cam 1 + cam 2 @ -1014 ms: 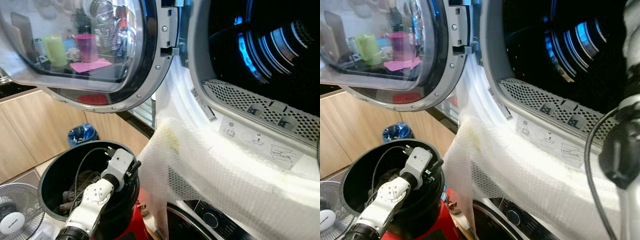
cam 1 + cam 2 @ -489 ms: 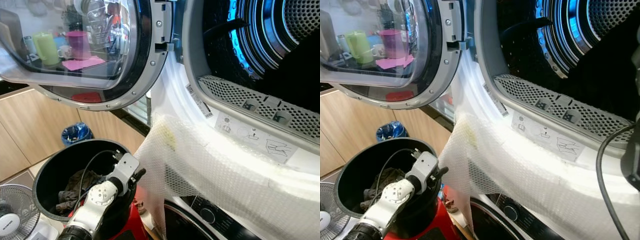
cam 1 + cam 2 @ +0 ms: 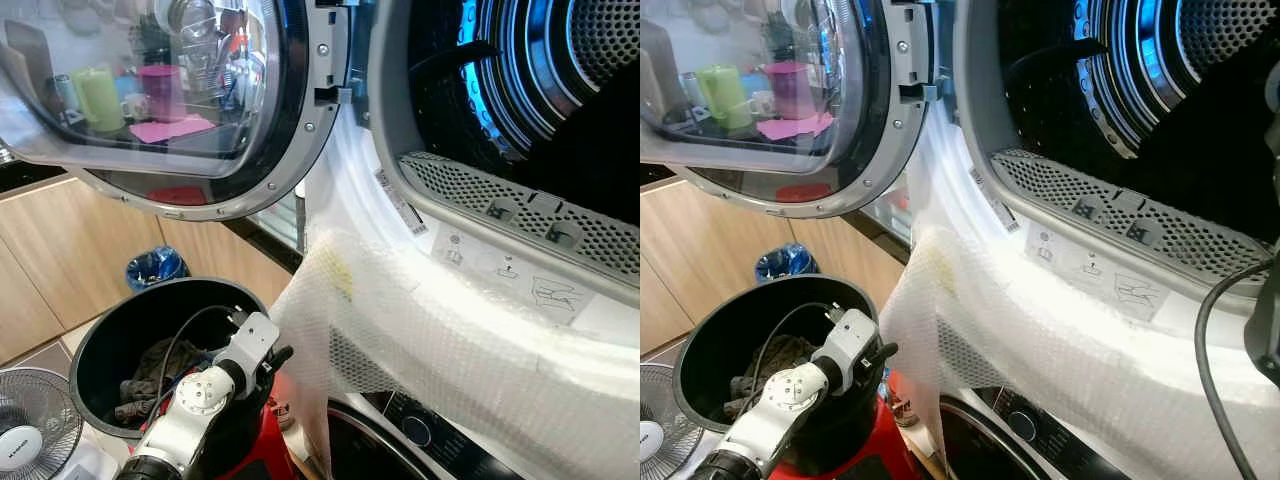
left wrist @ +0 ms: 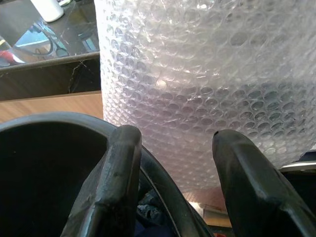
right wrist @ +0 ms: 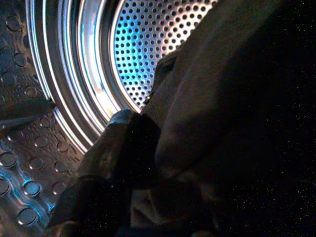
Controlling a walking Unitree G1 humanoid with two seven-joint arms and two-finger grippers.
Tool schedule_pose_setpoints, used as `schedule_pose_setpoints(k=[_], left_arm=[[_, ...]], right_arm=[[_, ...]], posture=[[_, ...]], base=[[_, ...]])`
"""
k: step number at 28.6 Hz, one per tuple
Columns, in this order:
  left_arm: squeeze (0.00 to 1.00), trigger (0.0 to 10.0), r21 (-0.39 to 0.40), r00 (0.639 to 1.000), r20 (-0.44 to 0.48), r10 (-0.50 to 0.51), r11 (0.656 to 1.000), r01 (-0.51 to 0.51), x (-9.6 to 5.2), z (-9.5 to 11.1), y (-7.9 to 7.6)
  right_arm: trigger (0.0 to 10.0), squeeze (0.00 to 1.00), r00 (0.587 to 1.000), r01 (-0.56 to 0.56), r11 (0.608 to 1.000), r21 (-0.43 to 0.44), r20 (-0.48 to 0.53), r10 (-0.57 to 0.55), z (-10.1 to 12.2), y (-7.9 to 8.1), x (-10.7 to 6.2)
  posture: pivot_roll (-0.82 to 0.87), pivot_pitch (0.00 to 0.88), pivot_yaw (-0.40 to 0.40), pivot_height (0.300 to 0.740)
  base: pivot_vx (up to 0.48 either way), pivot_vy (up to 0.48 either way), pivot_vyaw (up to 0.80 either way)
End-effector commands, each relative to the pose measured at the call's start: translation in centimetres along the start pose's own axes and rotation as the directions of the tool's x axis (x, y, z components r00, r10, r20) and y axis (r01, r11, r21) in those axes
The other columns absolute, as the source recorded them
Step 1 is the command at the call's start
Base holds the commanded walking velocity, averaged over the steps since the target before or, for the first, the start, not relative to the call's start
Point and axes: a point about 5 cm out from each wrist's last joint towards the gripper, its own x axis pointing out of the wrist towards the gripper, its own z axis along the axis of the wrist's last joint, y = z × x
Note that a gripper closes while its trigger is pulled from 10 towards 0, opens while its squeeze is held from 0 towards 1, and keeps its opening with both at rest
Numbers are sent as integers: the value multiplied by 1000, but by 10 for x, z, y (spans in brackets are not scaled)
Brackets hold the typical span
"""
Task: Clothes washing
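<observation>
While right gripper (image 5: 133,163) sits inside machine drum (image 5: 74,74), fingers open at dark garment (image 5: 222,98), left gripper (image 4: 173,163) hangs over black bucket (image 3: 120,320), fingers spread, holding nothing. More clothes (image 3: 150,370) in bucket bottom. Round door (image 3: 200,100) swung open. Bubble wrap (image 3: 450,340) draped over machine front, just beside bucket.
</observation>
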Motion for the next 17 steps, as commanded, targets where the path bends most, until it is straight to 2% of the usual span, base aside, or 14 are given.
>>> schedule_pose_setpoints(k=[1,8,13,17], left_arm=[[0,10000,2,1000,-8,-9,1000,9,-1,-1,-1],[0,10000,1,1000,-11,-11,1000,11,-3,0,1],[0,10000,0,1000,-15,-17,1000,17,-3,-1,0],[0,10000,-2,999,-19,-27,1000,27,-3,-1,-1]], right_arm=[[10000,1000,997,9,1000,7,75,-10,22,-3,-2],[10000,1000,993,21,1000,0,115,-21,32,-10,-3],[10000,1000,993,-11,1000,-19,114,13,30,-7,-3],[10000,1000,992,69,982,-177,119,-48,22,-17,-4]], posture=[[153,0,-9,740],[153,0,-7,740],[149,0,-6,740],[145,0,-7,740]], base=[[0,0,0],[0,0,0],[0,0,0],[0,0,0]])
